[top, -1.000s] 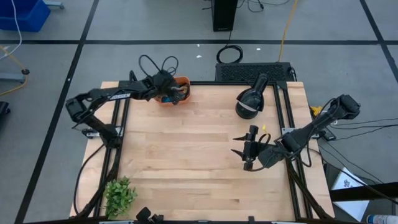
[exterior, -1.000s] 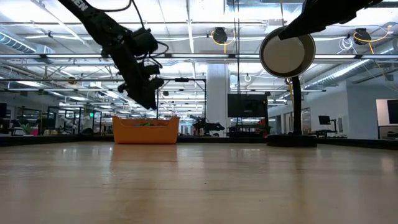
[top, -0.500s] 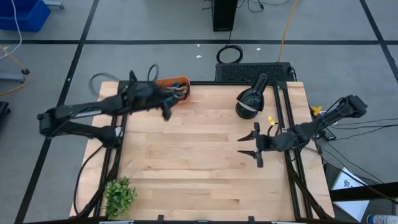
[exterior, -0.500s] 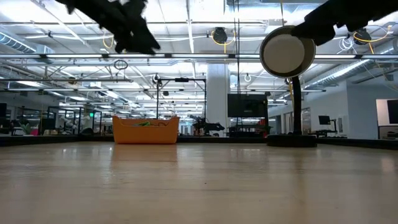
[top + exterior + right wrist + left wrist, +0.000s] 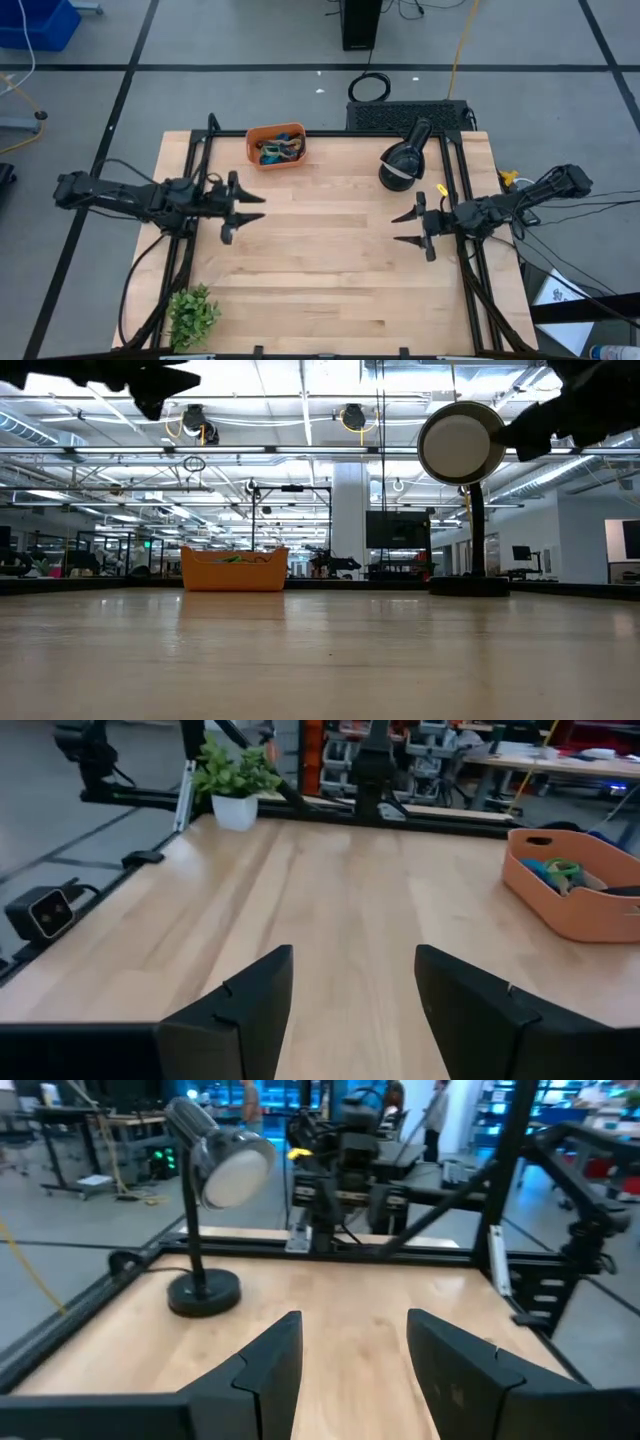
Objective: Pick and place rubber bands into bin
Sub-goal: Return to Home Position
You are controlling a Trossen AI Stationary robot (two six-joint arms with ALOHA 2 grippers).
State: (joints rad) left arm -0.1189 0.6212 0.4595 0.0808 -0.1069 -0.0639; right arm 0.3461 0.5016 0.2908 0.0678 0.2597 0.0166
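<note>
The orange bin (image 5: pixel 275 147) stands on the table at its far edge, left of the middle, with several coloured rubber bands (image 5: pixel 277 149) lying inside. It also shows in the low view (image 5: pixel 234 569) and the right wrist view (image 5: pixel 572 885). My left gripper (image 5: pixel 243 208) is open and empty, raised over the table's left part, nearer than the bin. My right gripper (image 5: pixel 408 227) is open and empty, raised over the table's right part. The two grippers point toward each other.
A black desk lamp (image 5: pixel 403 163) stands at the far right of the table. A small green plant in a white pot (image 5: pixel 190 315) stands at the near left corner. Bare wood lies between the two grippers.
My left gripper has drawn back from over the bin toward the table's near and left side, risen and turned level to face the right. My right gripper has moved a little toward the far right and turned level to face the left. The bin has stayed in place.
</note>
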